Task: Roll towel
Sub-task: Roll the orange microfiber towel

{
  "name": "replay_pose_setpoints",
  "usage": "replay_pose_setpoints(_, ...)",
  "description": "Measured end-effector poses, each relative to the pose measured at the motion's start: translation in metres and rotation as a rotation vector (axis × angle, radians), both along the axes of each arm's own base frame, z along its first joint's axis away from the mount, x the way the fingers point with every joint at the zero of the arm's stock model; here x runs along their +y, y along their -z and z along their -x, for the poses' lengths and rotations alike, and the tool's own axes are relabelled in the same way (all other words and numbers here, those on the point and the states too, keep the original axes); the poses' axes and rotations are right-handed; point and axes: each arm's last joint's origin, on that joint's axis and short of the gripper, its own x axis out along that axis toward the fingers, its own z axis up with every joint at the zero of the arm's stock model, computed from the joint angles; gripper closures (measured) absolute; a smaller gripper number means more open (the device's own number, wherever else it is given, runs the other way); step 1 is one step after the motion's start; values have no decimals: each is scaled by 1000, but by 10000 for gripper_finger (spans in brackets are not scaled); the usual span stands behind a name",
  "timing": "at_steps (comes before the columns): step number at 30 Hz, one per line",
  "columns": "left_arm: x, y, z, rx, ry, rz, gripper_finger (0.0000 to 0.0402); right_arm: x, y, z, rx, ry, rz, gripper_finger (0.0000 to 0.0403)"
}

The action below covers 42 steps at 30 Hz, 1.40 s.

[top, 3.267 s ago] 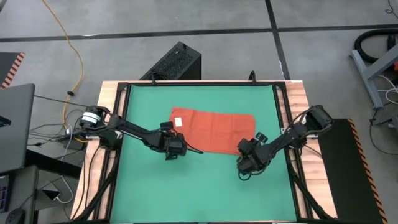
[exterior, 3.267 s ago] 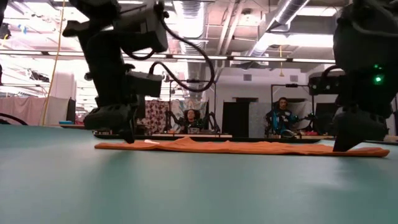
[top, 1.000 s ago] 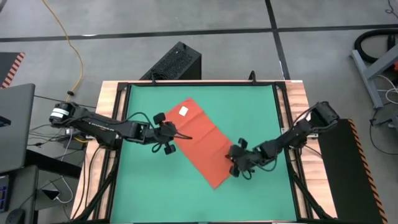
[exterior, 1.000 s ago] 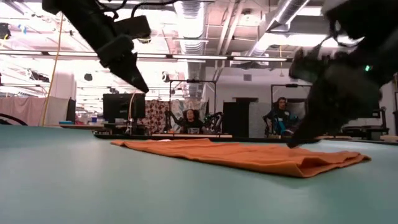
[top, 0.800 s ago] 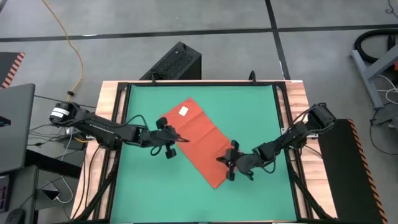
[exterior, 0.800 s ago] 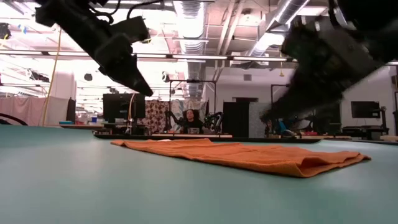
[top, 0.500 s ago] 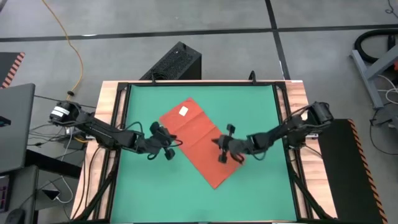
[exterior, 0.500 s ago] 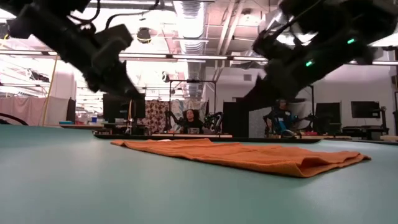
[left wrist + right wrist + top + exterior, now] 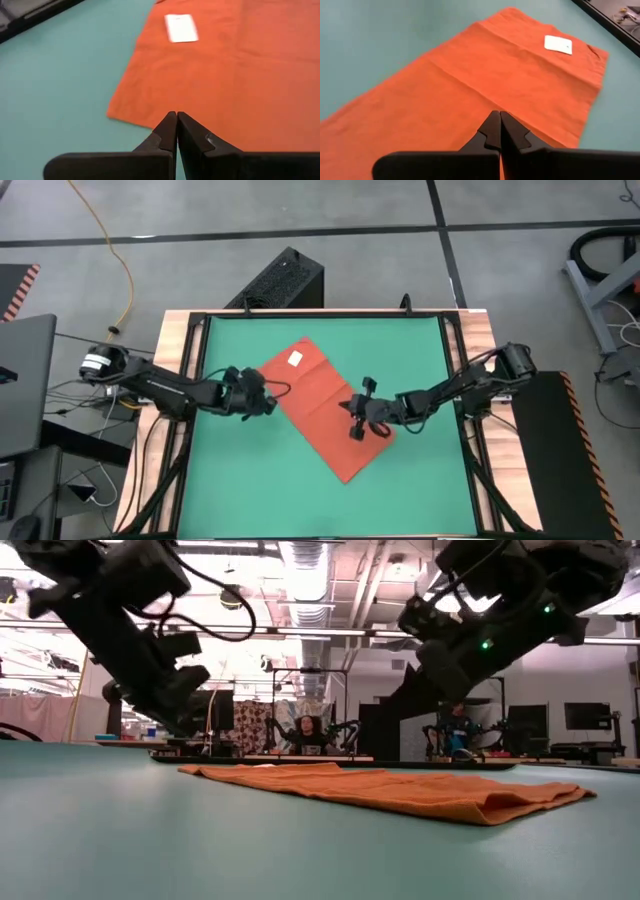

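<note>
The green mat (image 9: 240, 480) lies bare along its near side and in the far corners, open for passage. The towel (image 9: 325, 415) lies flat and diagonal across the middle. The left claw (image 9: 268, 402) and right claw (image 9: 355, 423) flank its middle, crowding that stretch.

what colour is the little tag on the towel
White. The tag is a plain white rectangle on the orange-red towel, showing best in the left wrist view.

Towel (image 9: 322, 408) on mat (image 9: 420, 490); left pincer (image 9: 268, 404), right pincer (image 9: 354, 423) flanking.
</note>
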Motion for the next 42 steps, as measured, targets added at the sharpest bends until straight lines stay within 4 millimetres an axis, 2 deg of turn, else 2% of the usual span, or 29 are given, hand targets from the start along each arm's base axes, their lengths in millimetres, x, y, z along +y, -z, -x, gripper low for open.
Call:
replay_pose_setpoints(7,27,4,-2,51,-20,58,401,8,-3,-1,-12,-18,4,389)
replay_pose_setpoints(13,47,27,-5,157,-64,149,401,9,-3,-1,-5,-18,7,389)
replay_pose_setpoints(19,66,34,-26,262,-61,101,401,8,-1,0,13,-16,10,389)
replay_pose_setpoints(26,109,33,-46,394,-19,43,401,4,0,0,23,18,18,389)
replay_pose_setpoints(30,133,18,-57,445,25,-17,401,-1,0,1,36,58,39,389)
replay_pose_setpoints(35,146,-22,-76,417,102,-102,401,-9,7,5,116,96,39,389)
replay_pose_setpoints(38,138,-41,-82,370,167,-87,401,-10,13,10,171,124,9,389)
replay_pose_setpoints(42,108,-60,-86,260,263,-61,401,1,19,17,226,125,-25,389)
